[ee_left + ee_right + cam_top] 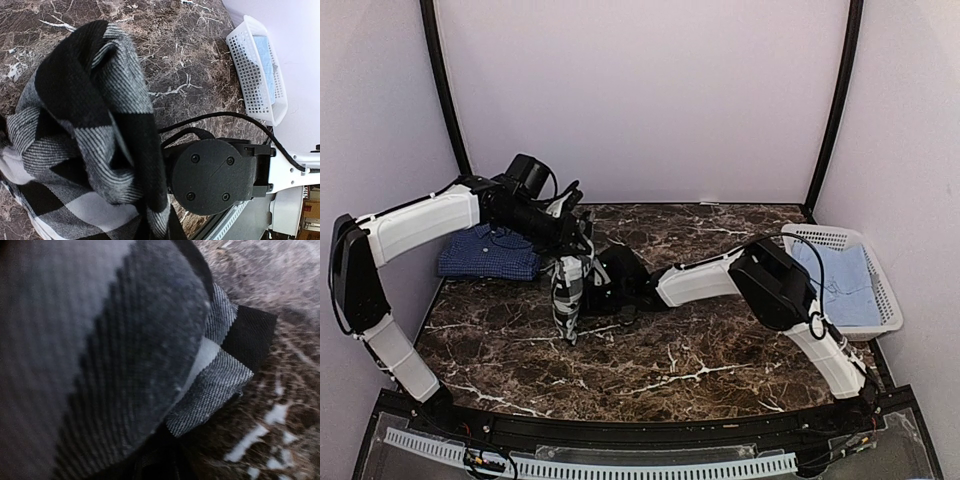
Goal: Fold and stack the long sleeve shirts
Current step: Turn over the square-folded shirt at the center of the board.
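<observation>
Left end effector [574, 236] pinching checked shirt [566, 292], long axis hanging vertical

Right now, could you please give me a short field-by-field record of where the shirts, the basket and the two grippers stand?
checked shirt: bunched, hanging from the left gripper over the marble table
dark blue shirt: folded, lying at the table's far left
left gripper: shut on the checked shirt
right gripper: beside the hanging shirt; open or shut cannot be told
basket: white, at the right edge, light blue cloth inside
</observation>
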{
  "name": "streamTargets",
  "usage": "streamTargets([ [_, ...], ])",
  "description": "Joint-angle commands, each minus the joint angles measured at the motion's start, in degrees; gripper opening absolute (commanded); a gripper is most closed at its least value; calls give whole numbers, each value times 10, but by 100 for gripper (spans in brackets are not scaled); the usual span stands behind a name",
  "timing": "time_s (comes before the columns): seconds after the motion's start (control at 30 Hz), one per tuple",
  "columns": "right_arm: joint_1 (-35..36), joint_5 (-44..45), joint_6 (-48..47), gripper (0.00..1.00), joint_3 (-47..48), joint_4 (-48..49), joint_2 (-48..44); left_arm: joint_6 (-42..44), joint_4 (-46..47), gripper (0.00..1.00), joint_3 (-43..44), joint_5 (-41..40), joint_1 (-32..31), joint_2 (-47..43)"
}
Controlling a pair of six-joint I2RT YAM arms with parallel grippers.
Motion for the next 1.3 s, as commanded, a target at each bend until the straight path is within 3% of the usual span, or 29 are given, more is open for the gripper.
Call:
streamTargets([
  [0.0,10,-69,59,19,5,72,22,28,-3,0,37,15,3,15],
  [0.2,6,-19,20,25,-62,54,-27,45,-12,0,40,15,6,31],
  [0.33,-7,-24,27,33,-134,98,-55,51,-15,0,36,13,7,31],
  [0.5,-22,-17,31,34,-197,130,-94,52,-18,0,31,15,8,32],
  [0.8,-51,30,-28,40,-291,75,-246,32,-8,0,32,16,4,44],
  [0.93,-78,77,-52,47,-357,33,-358,-2,18,0,45,-6,-35,71],
  [1.07,-113,121,-81,56,-408,-36,-467,-83,77,0,79,-54,-121,143],
  [1.1,-122,131,-85,59,-421,-51,-494,-119,86,2,105,-64,-135,159],
  [1.17,-143,147,-91,64,-448,-76,-539,-159,106,15,151,-88,-169,215],
  [1.2,-152,153,-93,66,-460,-86,-559,-168,117,28,167,-94,-183,244],
  [1.27,-166,162,-97,70,-480,-108,-588,-187,130,41,203,-93,-193,269],
])
